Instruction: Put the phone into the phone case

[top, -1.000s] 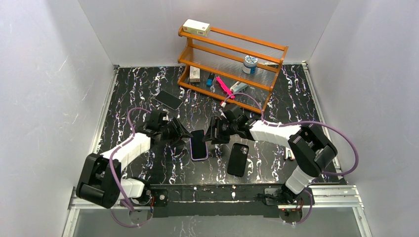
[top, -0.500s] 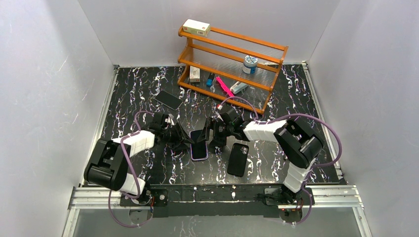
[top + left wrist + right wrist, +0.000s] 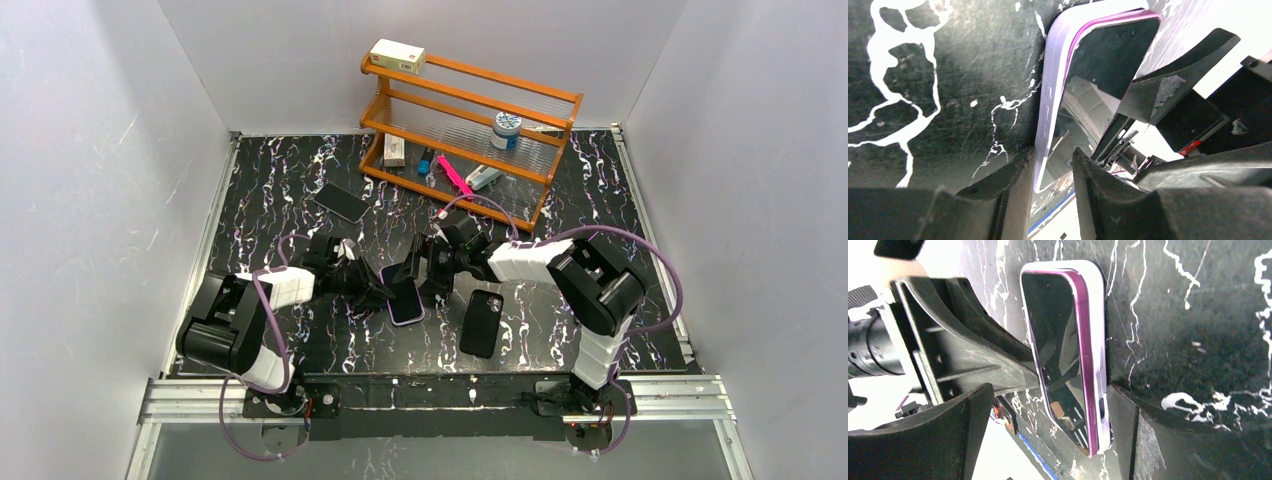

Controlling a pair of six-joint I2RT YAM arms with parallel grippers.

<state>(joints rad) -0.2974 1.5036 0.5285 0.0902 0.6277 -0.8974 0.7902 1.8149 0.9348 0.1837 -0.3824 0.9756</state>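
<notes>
The plain black phone point(image 3: 341, 202) lies flat at the far left, away from both grippers. The matte black phone case point(image 3: 481, 322) with its camera cutout lies at the near right, untouched. Between the arms is a lavender-edged phone point(image 3: 405, 300), raised on one long side. My left gripper point(image 3: 377, 290) is nearly closed on its near edge, seen close in the left wrist view point(image 3: 1053, 157). My right gripper point(image 3: 428, 280) is open around the same phone point(image 3: 1068, 355); one finger point(image 3: 1128, 435) touches its lavender side and the other stands off.
A wooden rack point(image 3: 470, 120) stands at the back with a box, a jar, a pink pen and small items. White walls enclose the black marbled table point(image 3: 270, 190). Purple cables loop off both arms.
Both grippers have closed in on the lavender-edged phone from either side. That phone has turned, its near end swinging right, and one side has lifted.
</notes>
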